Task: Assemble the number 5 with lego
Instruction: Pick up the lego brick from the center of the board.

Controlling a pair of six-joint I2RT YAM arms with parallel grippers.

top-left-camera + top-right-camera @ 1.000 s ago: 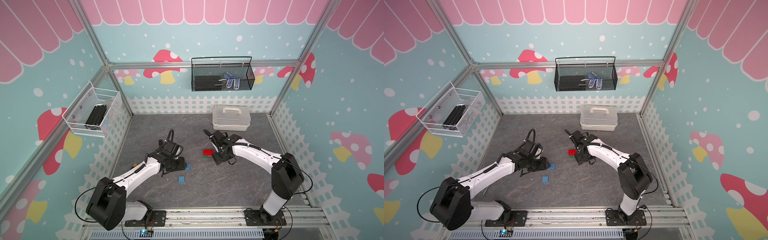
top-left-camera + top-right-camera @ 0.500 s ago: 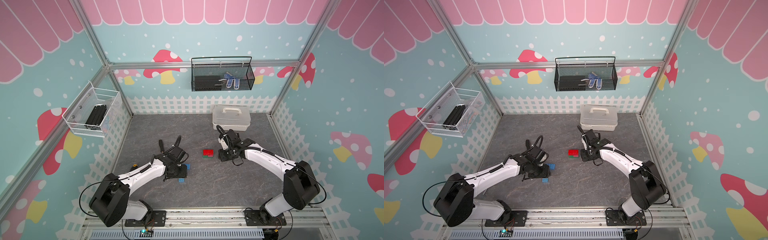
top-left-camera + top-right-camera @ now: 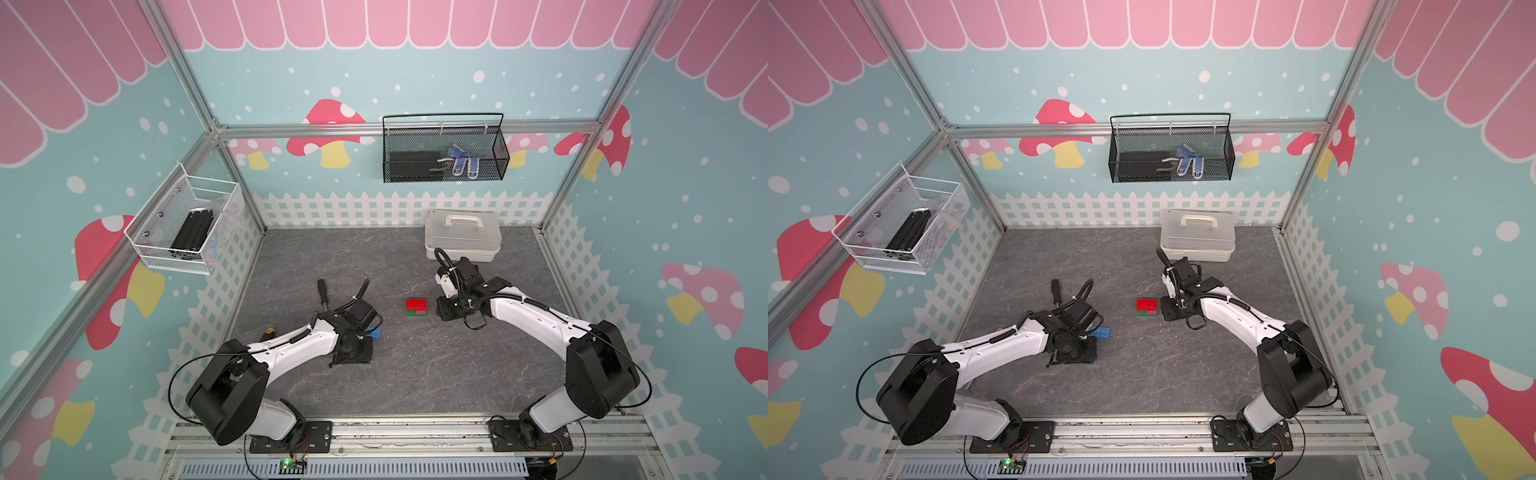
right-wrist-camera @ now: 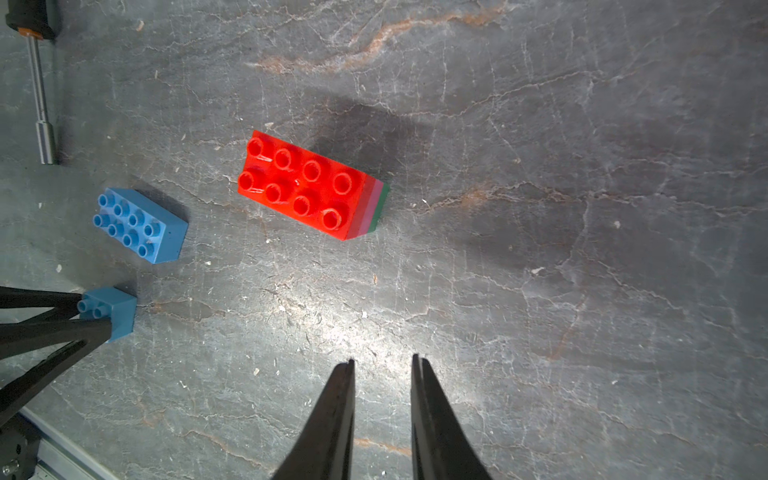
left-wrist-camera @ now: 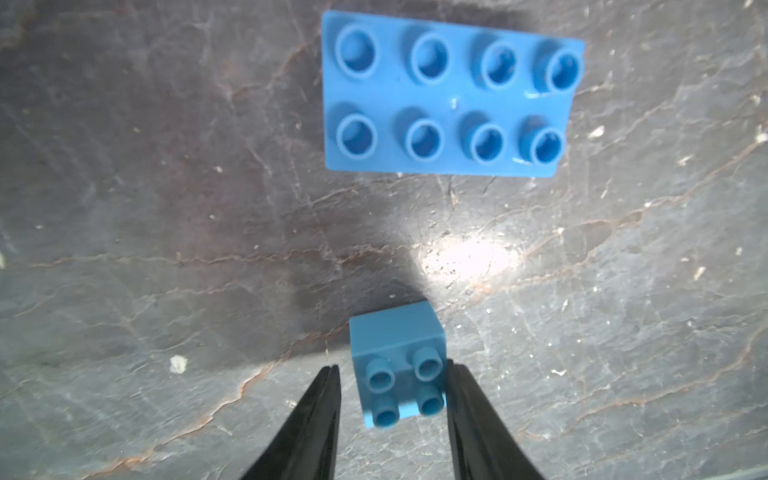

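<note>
A stack of lego, long red brick on pink on green [image 3: 416,307] [image 4: 303,185], stands mid-table. The long blue brick [image 5: 449,95] [image 3: 1100,332] lies studs up beside my left arm. The short blue brick [image 5: 399,365] [image 4: 112,311] sits on the table between the fingers of my left gripper [image 5: 391,368]. One finger touches it and the other stands a little off, so the jaws are open. My right gripper [image 4: 382,361] hovers just right of the stack, its jaws narrowly open with nothing between them. No finished number 5 shows.
A screwdriver [image 3: 323,293] [image 4: 39,83] lies behind the left arm. A white lidded box [image 3: 462,241] stands at the back right, close behind the right wrist. A black wire basket [image 3: 444,153] and a white one [image 3: 187,232] hang on the walls.
My left gripper has moved toward the front, down over the short blue brick, and narrowed. My right gripper has drawn back to the right from the stack and narrowed.
</note>
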